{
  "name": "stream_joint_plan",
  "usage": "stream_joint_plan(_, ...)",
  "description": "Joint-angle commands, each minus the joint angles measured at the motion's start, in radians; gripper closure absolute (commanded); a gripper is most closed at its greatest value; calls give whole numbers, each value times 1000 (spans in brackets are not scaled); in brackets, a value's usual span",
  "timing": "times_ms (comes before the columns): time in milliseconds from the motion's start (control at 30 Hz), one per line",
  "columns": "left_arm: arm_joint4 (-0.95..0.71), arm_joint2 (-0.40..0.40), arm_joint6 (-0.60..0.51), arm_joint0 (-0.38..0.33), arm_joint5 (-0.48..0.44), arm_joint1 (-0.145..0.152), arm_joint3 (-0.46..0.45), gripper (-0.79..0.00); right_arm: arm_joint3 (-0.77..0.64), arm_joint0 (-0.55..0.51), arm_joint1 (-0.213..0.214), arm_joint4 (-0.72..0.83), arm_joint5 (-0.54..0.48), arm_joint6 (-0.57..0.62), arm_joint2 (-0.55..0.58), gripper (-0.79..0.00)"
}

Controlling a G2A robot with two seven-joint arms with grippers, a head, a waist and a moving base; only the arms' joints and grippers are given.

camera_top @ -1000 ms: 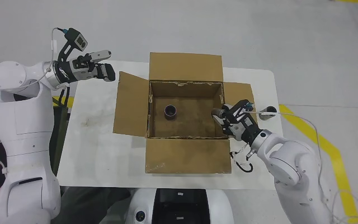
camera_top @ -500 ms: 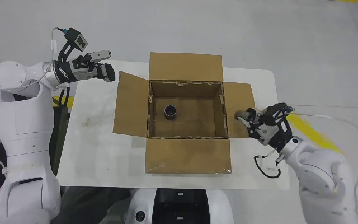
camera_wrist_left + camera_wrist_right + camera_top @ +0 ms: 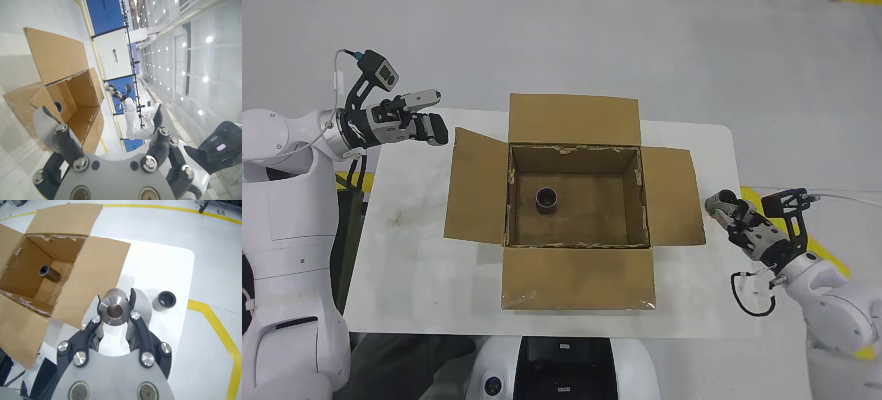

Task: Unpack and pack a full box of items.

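As it stands open, box (image 3: 577,278), dark cylinder (image 3: 546,200) inside

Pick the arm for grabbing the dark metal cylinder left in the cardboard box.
Left, probably. Left gripper is open and empty, and the dark metal cylinder sits in the cardboard box's half nearer it. Right gripper is shut on a steel cylinder.

Large industrial test hall, yellow floor lines (image 3: 198,304), blue partition panels (image 3: 105,17), high spotlit ceiling (image 3: 189,56)

Box (image 3: 577,280) open on top; dark sleeve (image 3: 547,201) inside.
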Motion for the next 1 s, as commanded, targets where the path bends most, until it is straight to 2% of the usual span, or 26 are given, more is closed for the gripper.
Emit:
stream_joint_plan(0, 0, 0, 0, 0, 0, 0, 0, -785, 18, 4, 2, -8, 15, 5, 0, 0)
stream_joint_plan(300, 0, 0, 0, 0, 0, 0, 0, -785, 110, 34, 6, 37, 97, 63, -17, 0)
stream_joint_plan(967, 0, 0, 0, 0, 0, 0, 0, -785, 324, 180, 14, -24, 215, 103, -140, 0)
